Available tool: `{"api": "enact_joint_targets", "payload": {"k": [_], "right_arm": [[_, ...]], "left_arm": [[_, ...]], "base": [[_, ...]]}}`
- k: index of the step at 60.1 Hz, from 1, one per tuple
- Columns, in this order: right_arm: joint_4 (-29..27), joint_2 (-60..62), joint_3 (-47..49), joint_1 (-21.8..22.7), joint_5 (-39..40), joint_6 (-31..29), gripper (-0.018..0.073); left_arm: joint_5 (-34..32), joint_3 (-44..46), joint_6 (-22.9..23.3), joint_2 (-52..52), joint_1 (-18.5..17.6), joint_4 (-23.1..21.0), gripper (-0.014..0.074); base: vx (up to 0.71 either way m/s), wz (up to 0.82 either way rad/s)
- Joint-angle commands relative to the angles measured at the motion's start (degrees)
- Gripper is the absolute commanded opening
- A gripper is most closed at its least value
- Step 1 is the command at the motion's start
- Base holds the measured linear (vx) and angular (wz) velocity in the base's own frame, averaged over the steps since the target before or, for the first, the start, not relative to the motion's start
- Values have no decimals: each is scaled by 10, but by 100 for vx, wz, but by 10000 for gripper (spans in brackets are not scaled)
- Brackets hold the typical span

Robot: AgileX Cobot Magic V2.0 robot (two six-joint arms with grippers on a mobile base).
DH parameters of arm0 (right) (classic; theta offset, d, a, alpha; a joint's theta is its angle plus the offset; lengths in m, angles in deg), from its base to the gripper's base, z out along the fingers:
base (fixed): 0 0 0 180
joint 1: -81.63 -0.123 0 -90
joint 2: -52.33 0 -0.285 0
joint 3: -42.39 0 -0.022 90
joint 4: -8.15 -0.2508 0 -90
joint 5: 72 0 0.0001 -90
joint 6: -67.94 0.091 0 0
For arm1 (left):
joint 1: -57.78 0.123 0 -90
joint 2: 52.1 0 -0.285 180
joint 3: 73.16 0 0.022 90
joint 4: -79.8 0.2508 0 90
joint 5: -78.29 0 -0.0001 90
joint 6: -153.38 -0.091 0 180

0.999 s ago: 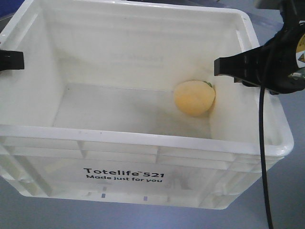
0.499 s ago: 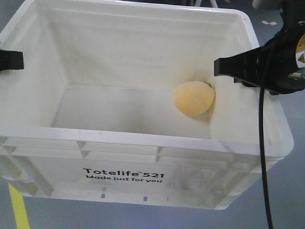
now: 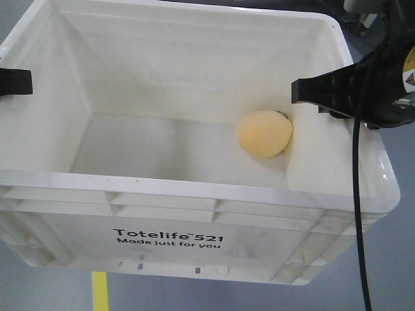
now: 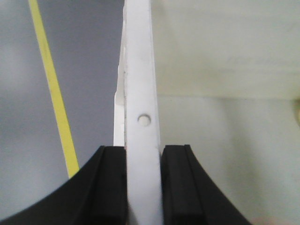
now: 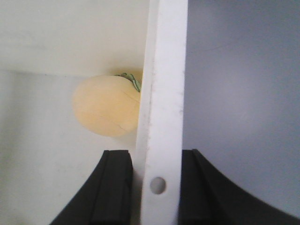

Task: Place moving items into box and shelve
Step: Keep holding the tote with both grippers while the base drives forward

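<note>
The pale yellow-orange, peach-like item point(image 3: 264, 133) is lying on the bottom of the white box point(image 3: 194, 186), in the far right part of it, and is resting against the inside of the right wall. A small green leaf point(image 5: 131, 80) is showing at its top where it is meeting that wall.

The box is standing open-topped, with the black print "Totelife 521 Made just for you" facing the front camera. The right gripper point(image 5: 157, 161) is clamping the right wall just beside the peach-like item: one black finger is pressing on the inside face and the other on the outside face, so the jaws are parted only by the thickness of the wall. The left gripper point(image 4: 143, 157) is doing the same on the opposite wall, with its two fingers lying flat against either face of the white plastic.

The front view is showing only the tip of the left gripper but much of the right one at the rim, and a black cable point(image 3: 356, 214) is hanging down from the right arm across the box's corner. The wrist views are showing the pinch itself, which the front view is not. Around the box, grey floor point(image 3: 389, 272) is showing, and a yellow stripe point(image 4: 51, 89) is running along it on the left side.
</note>
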Motion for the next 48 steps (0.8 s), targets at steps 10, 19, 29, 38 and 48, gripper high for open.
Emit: {"api": "enact_joint_targets", "payload": {"k": [10, 19, 29, 38, 48], "right_arm": [[67, 17, 19, 4, 22, -2, -11], [67, 17, 19, 4, 22, -2, -11], [67, 17, 19, 4, 22, -2, -11], [67, 17, 19, 4, 21, -2, -11], [67, 17, 19, 4, 21, -2, -11]], "left_arm": [[-76, 25, 4, -18, 0, 42, -15], [-76, 25, 4, -18, 0, 42, -15], [-76, 25, 4, -18, 0, 42, -15], [-75, 25, 4, -18, 0, 42, -15], [-76, 25, 4, -18, 0, 42, -15]], "base": [[-14, 53], [-11, 46], [-7, 41], [-3, 32], [2, 20]]}}
